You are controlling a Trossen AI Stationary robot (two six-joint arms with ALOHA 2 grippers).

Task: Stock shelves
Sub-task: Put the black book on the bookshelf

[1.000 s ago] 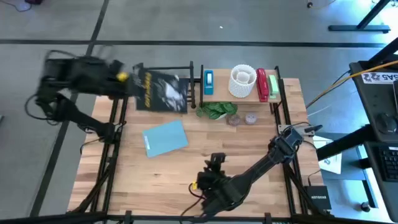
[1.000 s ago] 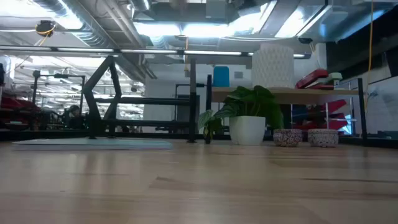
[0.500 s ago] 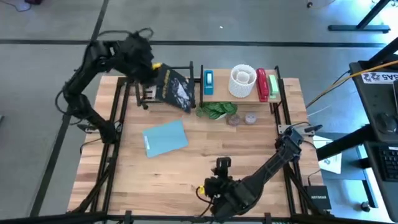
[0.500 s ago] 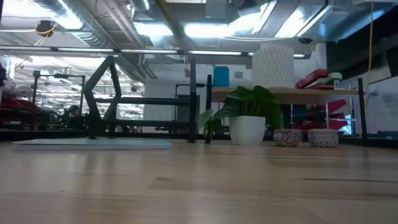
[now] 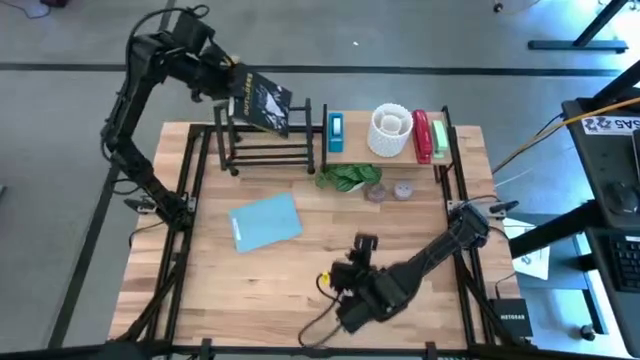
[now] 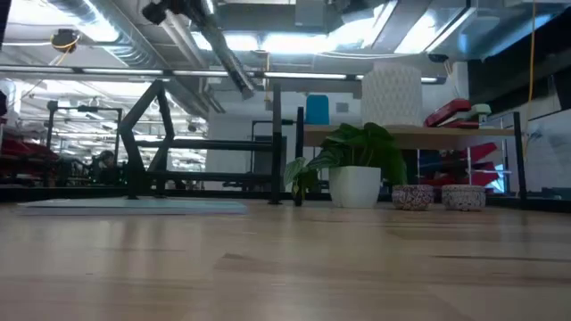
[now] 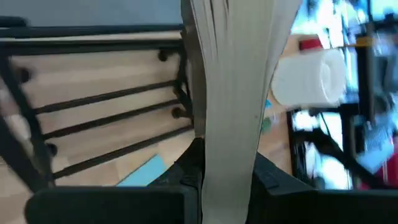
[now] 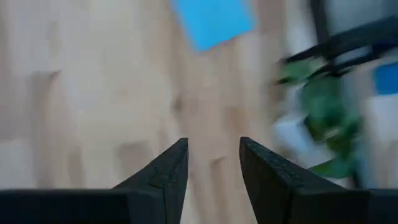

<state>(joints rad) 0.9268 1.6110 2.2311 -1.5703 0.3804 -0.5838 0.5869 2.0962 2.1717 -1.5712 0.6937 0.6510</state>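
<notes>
Nearest, over the front of the light-wood desk (image 5: 300, 275), hovered the right hand (image 5: 362, 245), fingers (image 8: 166, 174) apart and holding nothing. Farther in, lay a blue book (image 5: 265, 221) flat on the boards. Beyond that, at the desk's back edge, stood the black rack (image 5: 268, 140) beside the wooden shelf board (image 5: 352, 146), the board carrying a blue box (image 5: 335, 131), a white ribbed cup (image 5: 390, 130) and a red stapler (image 5: 421, 134); in front of it sat a potted plant (image 6: 355, 168) and two small bowls (image 6: 439, 196). Above the rack's far side, hung the left hand (image 5: 228, 85), clamped on a dark book (image 5: 258, 101), tilted. Behind, showed grey floor (image 5: 400, 30) and bright ceiling lights (image 6: 268, 40).
</notes>
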